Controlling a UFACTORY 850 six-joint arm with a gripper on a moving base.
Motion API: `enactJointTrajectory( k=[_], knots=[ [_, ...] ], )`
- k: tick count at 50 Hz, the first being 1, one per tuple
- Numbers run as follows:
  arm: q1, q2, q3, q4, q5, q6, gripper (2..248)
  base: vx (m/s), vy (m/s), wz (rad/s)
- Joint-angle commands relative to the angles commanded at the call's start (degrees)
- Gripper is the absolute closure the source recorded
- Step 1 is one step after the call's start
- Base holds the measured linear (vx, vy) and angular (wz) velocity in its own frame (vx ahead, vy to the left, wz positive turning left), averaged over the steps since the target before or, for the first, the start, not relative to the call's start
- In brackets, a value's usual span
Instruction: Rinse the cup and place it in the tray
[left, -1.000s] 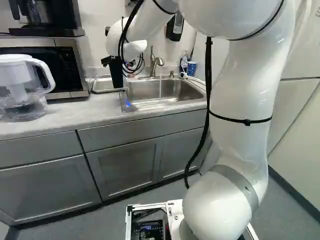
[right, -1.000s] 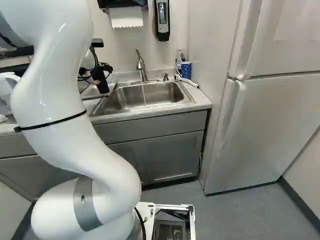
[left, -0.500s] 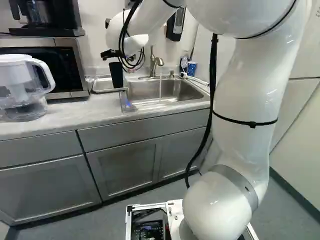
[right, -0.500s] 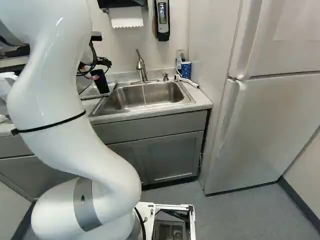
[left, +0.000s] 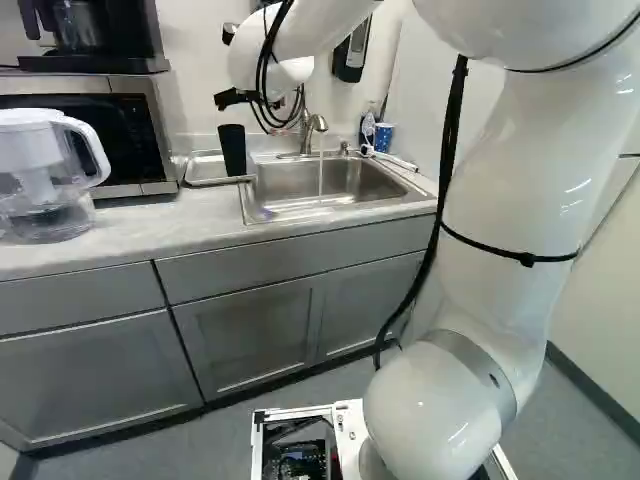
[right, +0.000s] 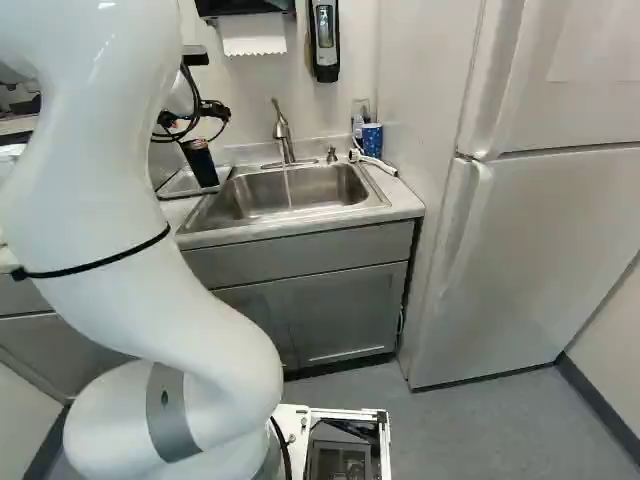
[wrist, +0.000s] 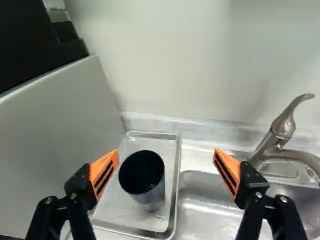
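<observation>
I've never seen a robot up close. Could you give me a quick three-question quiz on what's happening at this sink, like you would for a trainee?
1. True or false: the cup is lying on its side in the tray.

2. Pick one. The tool is:
a) shut on the cup
b) shut on nothing
c) open

3. Fill the gap: water is running into the sink from the ____.

Key:
1. False; it stands upright.
2. c
3. tap
</observation>
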Motion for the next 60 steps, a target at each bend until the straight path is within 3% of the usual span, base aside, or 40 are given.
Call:
enactJointTrajectory(
  k=[11, 42, 60],
  knots=[
    [-1.6, 1.9, 0.7, -2.9, 0.0, 0.0, 3, 0.000, 0.000, 0.000],
    [-6.1, 6.3, 2.2, -2.9, 0.0, 0.0, 3, 0.000, 0.000, 0.000],
    [-9.0, 6.3, 2.2, -2.9, 0.0, 0.0, 3, 0.000, 0.000, 0.000]
  ],
)
